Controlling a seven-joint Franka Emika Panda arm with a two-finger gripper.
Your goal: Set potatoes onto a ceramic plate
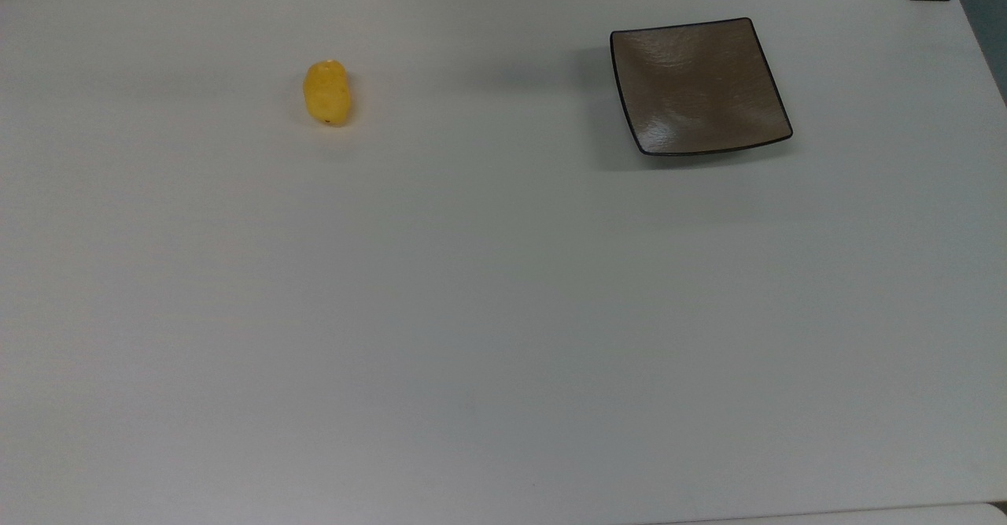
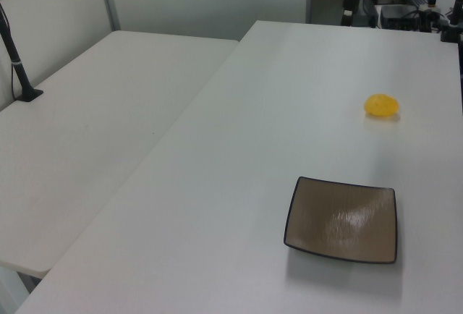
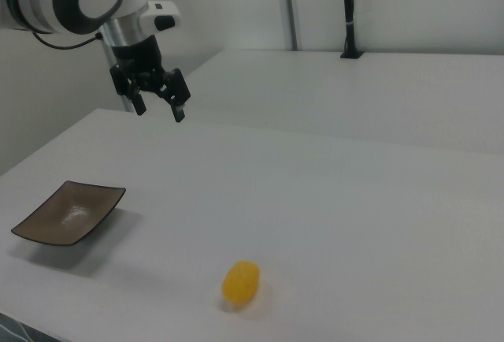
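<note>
Right view shows the tool (image 3: 158, 110) spread and empty, high above the worktop (image 3: 331, 200). The potato (image 3: 241, 281) lies well apart from the plate (image 3: 69, 213). Reaching down to the potato seems the next step.

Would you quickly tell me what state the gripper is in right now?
Gripper: open, holding nothing, raised above the table. The potato lies on the table, apart from the ceramic plate.

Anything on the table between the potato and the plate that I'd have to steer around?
Nothing. In the top view the table is bare between the potato and the plate; the left view shows the same bare stretch.
</note>
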